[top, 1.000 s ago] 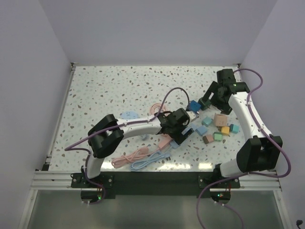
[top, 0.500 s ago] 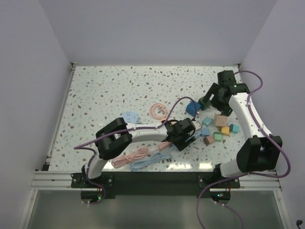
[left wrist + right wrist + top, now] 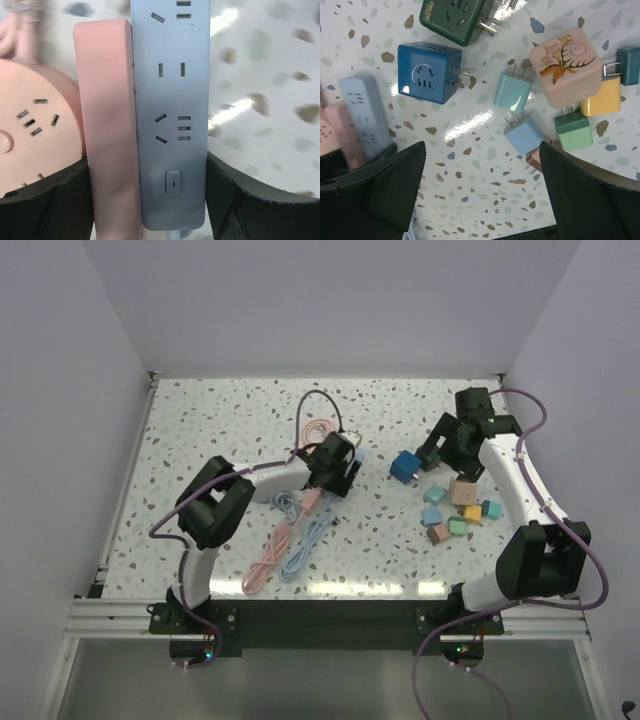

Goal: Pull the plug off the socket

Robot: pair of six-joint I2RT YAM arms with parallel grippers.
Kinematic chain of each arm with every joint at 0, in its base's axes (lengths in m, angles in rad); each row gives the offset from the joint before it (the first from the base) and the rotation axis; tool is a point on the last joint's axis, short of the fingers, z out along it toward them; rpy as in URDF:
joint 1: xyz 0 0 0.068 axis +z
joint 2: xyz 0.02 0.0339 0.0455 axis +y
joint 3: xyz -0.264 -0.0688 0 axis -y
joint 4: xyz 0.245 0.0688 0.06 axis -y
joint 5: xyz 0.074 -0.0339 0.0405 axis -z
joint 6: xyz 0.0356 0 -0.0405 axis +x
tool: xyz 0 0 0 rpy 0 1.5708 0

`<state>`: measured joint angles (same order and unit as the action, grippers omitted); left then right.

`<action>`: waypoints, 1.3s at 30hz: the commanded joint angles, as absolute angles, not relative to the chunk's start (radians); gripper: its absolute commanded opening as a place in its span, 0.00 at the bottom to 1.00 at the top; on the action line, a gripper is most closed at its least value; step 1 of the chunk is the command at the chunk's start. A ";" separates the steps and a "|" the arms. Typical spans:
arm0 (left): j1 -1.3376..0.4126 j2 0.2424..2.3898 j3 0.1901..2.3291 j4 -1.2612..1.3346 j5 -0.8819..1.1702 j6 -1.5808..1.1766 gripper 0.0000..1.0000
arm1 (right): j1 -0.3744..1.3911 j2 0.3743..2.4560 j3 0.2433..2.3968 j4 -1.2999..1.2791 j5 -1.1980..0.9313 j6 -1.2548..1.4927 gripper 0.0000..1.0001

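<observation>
My left gripper [image 3: 335, 468] is shut across two power strips held side by side, a blue-grey one [image 3: 172, 125] and a pink one [image 3: 110, 125]. The left wrist view shows one finger [image 3: 65, 200] on each outer side, and the blue-grey strip's outlets hold no plug. A blue cube plug adapter [image 3: 405, 466] lies free on the table with its prongs bare [image 3: 430, 71]. My right gripper [image 3: 437, 452] hovers beside it, open and empty [image 3: 482, 190]. Both strips show at the left edge of the right wrist view [image 3: 367, 112].
A round pink socket [image 3: 30, 135] lies left of the strips. Pink and blue cables [image 3: 285, 555] trail toward the front. Several small plugs [image 3: 455, 505] sit by the right arm, with a dark green cube [image 3: 457, 17] and a pink deer cube [image 3: 562, 60].
My left gripper has swung left and back with the two strips, dragging their cables. The blue cube stayed by the right gripper, now apart from the strips.
</observation>
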<state>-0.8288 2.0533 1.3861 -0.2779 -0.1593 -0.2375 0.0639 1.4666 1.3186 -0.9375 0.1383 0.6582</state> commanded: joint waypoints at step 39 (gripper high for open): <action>-0.090 1.665 1.206 -0.354 0.023 -0.298 1.00 | 0.057 1.419 1.284 -0.652 0.041 0.492 0.99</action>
<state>-0.0864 1.7817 1.1957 -0.3672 -0.0536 -0.3115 0.0628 1.4940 1.2778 -0.7017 0.0376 0.5503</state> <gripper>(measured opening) 0.996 0.986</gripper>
